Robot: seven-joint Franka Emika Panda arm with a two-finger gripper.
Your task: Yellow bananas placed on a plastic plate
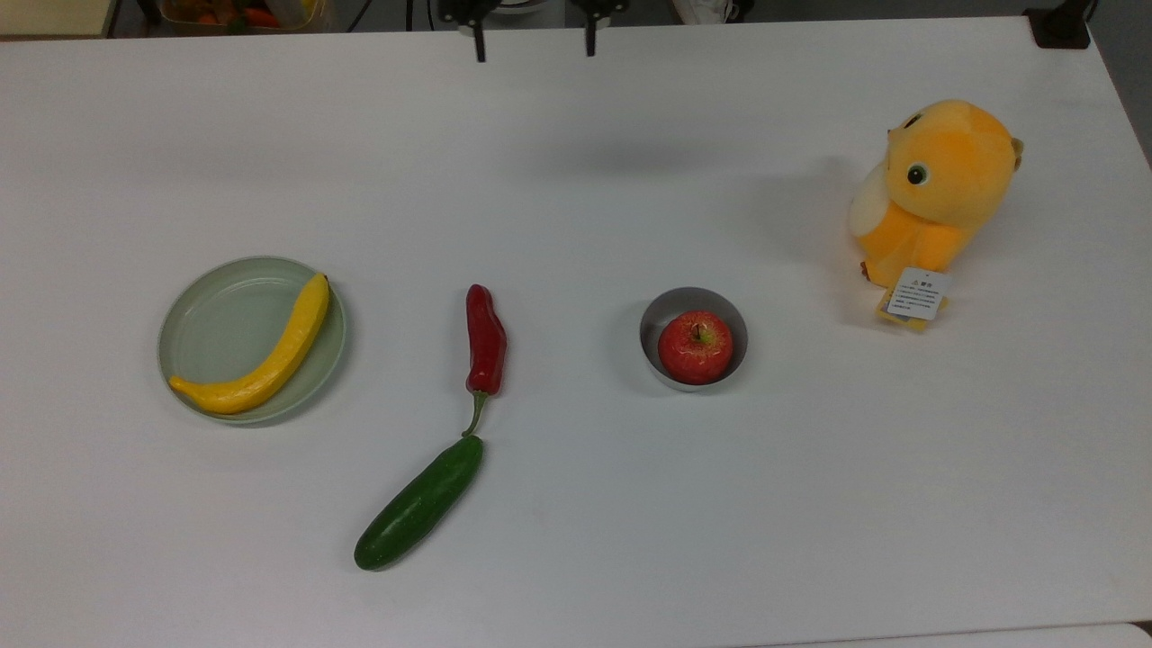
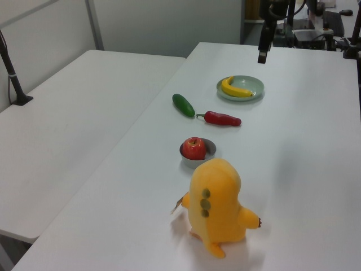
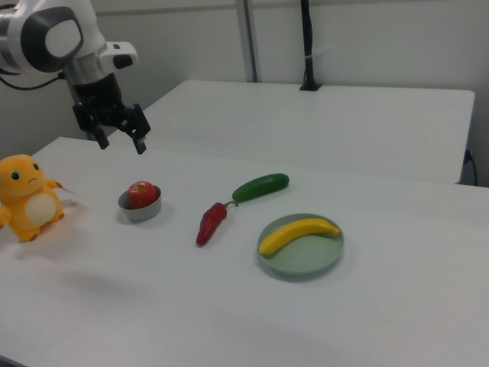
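Observation:
The yellow banana (image 1: 261, 360) lies curved along the right and lower side of the pale mint plastic plate (image 1: 211, 319), on the top view's left. In the right view the banana (image 3: 298, 233) rests across the plate (image 3: 306, 261) at the front right. In the left view, banana (image 2: 235, 88) and plate (image 2: 255, 84) sit far back. My gripper (image 1: 533, 45) is open and holds nothing. It hangs at the table's far edge in the top view, well away from the plate. In the right view the gripper (image 3: 121, 143) hovers high above the bowl.
A red chili (image 1: 486, 340) and a dark green cucumber (image 1: 419, 502) lie end to end mid-table. A grey metal bowl (image 1: 661, 310) holds a red apple (image 1: 695, 347). An orange plush toy (image 1: 936, 189) stands at the top view's right.

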